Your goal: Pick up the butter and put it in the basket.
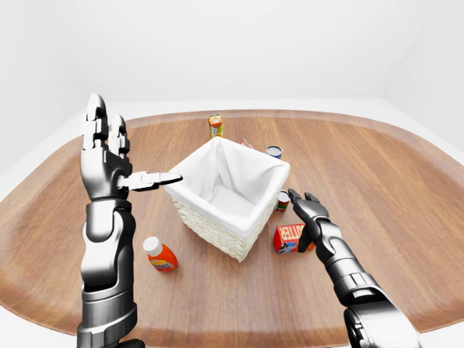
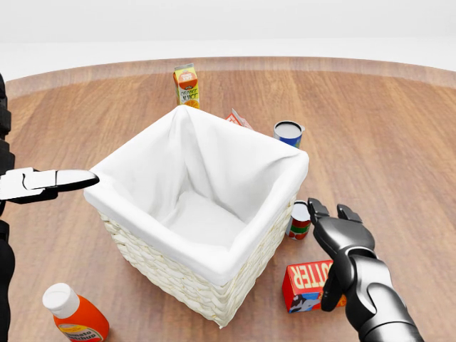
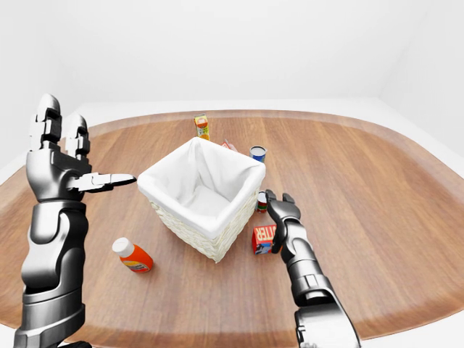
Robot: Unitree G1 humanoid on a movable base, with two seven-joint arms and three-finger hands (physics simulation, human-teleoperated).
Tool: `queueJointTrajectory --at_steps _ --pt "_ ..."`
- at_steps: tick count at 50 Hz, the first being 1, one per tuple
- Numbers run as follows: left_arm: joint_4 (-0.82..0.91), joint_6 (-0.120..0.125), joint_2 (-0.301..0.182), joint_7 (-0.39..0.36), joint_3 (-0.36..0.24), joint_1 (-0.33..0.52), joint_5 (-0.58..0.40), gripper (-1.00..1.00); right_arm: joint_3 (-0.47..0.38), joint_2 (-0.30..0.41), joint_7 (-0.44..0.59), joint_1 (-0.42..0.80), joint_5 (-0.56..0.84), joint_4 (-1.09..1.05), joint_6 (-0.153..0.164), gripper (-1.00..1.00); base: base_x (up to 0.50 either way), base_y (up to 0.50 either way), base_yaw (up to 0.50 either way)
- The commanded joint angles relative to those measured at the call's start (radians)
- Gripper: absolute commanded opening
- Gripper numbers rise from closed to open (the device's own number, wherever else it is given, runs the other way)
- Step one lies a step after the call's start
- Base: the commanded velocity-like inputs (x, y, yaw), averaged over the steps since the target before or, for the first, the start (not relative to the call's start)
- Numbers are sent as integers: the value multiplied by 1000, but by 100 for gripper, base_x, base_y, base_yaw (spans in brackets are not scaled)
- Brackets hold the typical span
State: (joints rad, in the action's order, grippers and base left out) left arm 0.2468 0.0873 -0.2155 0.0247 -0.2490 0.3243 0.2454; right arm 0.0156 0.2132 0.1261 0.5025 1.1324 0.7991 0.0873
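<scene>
The butter (image 2: 305, 283) is a red box lying on the wooden table, just right of the basket's lower corner in the head view. The basket (image 2: 171, 274) is white wicker with a white cloth liner and looks empty. My right hand (image 2: 333, 249) is open right next to the butter, fingers spread, with the thumb hanging over the box's right edge; I cannot tell if it touches. My left hand (image 1: 119, 163) is open and raised upright at the left, its thumb pointing at the basket's left rim.
An orange bottle (image 2: 75, 317) lies at the lower left of the basket. A small can (image 2: 299, 219) stands between basket and butter. A blue can (image 2: 288, 132), a juice carton (image 2: 187, 85) and a red-white packet (image 2: 239, 120) sit above the basket.
</scene>
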Motion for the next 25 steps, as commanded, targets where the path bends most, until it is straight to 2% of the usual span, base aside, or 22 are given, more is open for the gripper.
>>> queueJointTrajectory --at_steps 1,25 --pt "-20 0 0 -1 2 2 -1 100 25 0 -135 95 -74 252 0 100 0 0 0" --pt "-32 0 0 -2 3 4 0 100 66 -14 -240 173 -134 459 0 100 0 0 0"
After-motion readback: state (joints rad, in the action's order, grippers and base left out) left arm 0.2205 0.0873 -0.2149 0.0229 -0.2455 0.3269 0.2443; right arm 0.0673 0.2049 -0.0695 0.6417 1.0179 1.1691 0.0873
